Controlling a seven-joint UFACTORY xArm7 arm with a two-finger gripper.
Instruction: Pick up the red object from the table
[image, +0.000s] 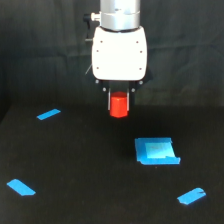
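Observation:
The red object (119, 106), a small red-orange block, sits between the fingers of my gripper (119, 103) in the upper middle of the exterior view. The gripper is shut on it and holds it above the black table (80, 165), clear of the surface. The white gripper body and silver wrist rise above it. The block's upper part is visible between the fingers.
A flat blue square piece (157, 151) lies on the table below and to the exterior view's right of the gripper. Blue tape strips lie at the left (48, 114), lower left (21, 187) and lower right (191, 196).

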